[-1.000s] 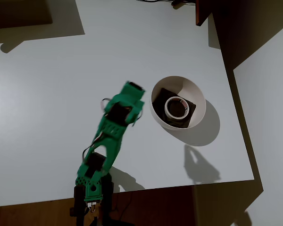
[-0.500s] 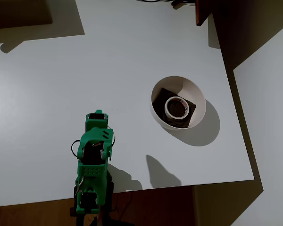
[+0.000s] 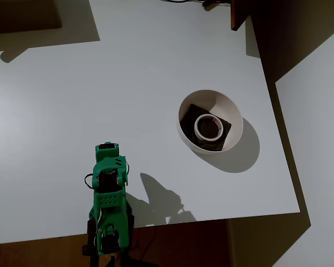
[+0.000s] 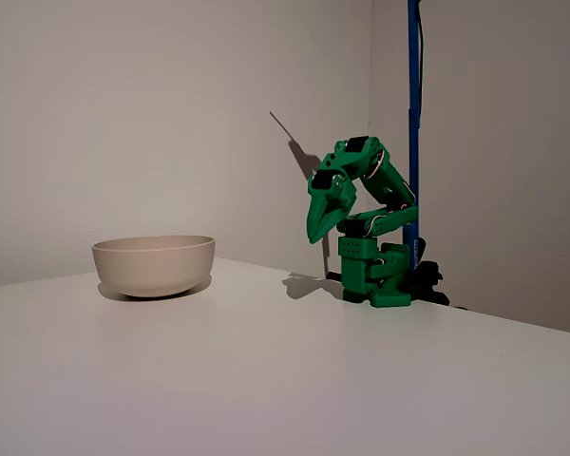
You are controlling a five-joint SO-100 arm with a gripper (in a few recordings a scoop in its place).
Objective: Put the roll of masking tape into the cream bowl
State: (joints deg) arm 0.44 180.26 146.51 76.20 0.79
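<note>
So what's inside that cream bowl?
From above, the cream bowl holds a roll of masking tape lying flat on a dark square pad. The pad's middle is hidden under the roll. From the side, the bowl's wall hides all of it.

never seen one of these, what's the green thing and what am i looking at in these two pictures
The green thing is a small robot arm with jointed segments, bolted at one edge of a white table. At its tip is a two-finger gripper, pointing down in the fixed view; the arm is folded up over its own base, and the gripper holds nothing that I can see. Its fingers are shut.

One picture looks straight down from above; the other is taken from the side, at table height.

On the table stands a round cream-white bowl. From above you can see a small off-white ring of masking tape lying inside it on a dark square pad.
</note>
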